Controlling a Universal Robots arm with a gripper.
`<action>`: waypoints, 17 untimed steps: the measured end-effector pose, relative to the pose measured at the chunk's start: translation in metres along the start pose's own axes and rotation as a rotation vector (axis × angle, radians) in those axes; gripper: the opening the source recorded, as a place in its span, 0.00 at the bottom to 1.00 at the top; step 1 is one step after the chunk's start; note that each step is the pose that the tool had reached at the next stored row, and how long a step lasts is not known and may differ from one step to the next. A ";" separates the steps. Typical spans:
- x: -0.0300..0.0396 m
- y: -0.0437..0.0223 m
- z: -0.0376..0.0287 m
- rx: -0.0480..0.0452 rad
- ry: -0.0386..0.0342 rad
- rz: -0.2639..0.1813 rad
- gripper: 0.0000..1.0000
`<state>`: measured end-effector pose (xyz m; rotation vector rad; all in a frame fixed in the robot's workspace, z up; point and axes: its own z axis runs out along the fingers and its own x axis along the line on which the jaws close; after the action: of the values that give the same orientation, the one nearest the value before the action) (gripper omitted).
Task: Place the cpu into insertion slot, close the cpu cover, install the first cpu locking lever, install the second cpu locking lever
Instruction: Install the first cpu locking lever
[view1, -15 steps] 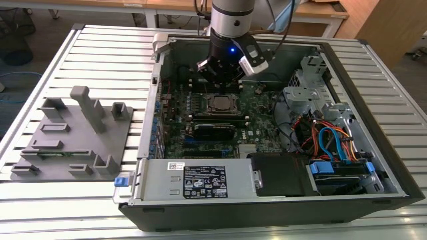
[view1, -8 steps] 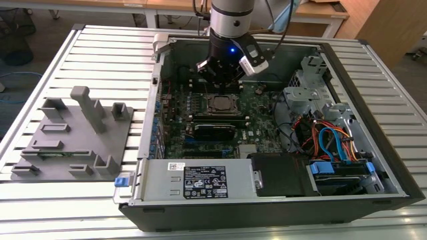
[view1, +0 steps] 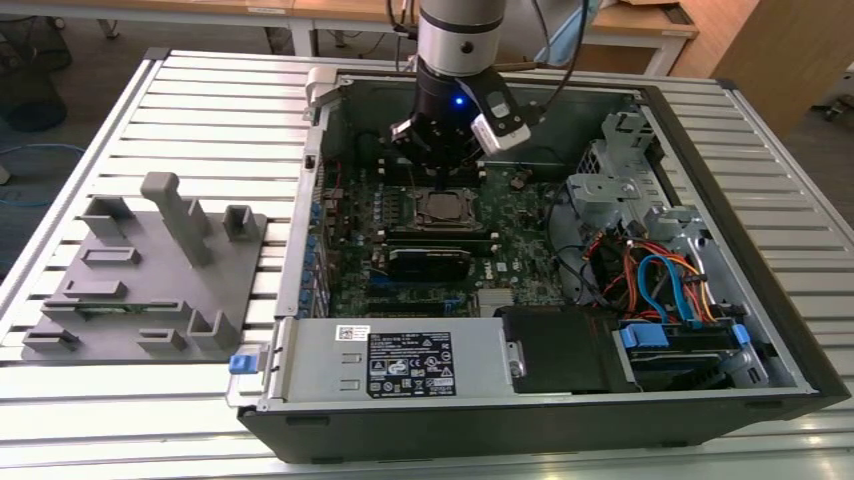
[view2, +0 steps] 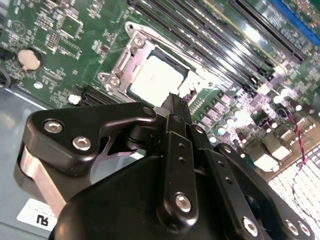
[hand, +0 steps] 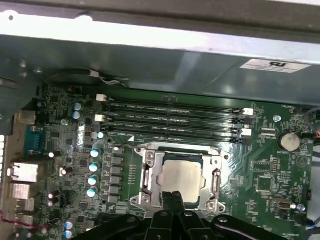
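gripper (hand: 172, 198): my fingers are pinched right together with nothing between them. In both wrist views the tips hang just over the near edge of the socket.
cpu (hand: 183, 176): it sits flat in the socket, dull silver top facing up. It's square, so there's no real long axis. Its edges run square with the frame around it.
cpu cover (hand: 150, 175): it lies flat around the chip, which shows through the cut-out. I can't tell if it's latched down.
insertion slot (hand: 144, 199): silver rim on the green board, with the chip in its middle.
memory slots (hand: 170, 120): four long black ones just past the socket, long axis parallel to its far edge.
case wall (hand: 150, 60): grey metal beyond the slots.
arm (view1: 461, 40): in the exterior view it comes straight down into the open pc case (view1: 747, 250).
fixture tray (view1: 147, 270): grey, on the slatted table (view1: 174, 90) at the exterior view's left of the case.
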<state>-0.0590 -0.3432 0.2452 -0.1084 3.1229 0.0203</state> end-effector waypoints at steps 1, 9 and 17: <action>0.0015 0.0001 0.0000 0.0001 0.0000 0.001 0.10; 0.0156 0.0011 -0.0001 0.0000 0.0000 0.004 0.10; 0.0234 0.0017 0.0000 -0.0003 -0.0001 0.007 0.10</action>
<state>-0.0825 -0.3432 0.2448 -0.0967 3.1232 0.0208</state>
